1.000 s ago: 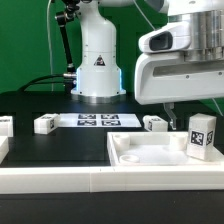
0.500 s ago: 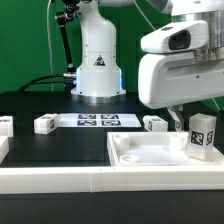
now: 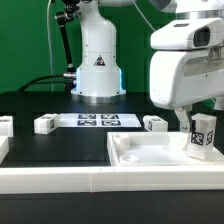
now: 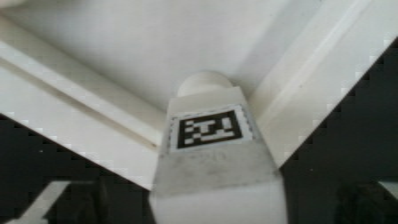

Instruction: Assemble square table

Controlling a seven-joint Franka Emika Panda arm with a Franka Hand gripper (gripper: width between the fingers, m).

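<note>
White leg (image 3: 203,134) stands upright on tabletop (image 3: 150,156); claw (image 4: 214,198) spread either side, clear.

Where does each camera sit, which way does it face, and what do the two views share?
Exterior view: off the arm, low behind the white rail, facing across the tabletop toward the robot base; base, arm and bulky wrist show.
Wrist view: on the wrist, looking down onto the upright leg at the tabletop's rimmed corner; only blurred slivers, probably tool fingers, show beside it.
Shared: that leg and the tabletop rim.
</note>
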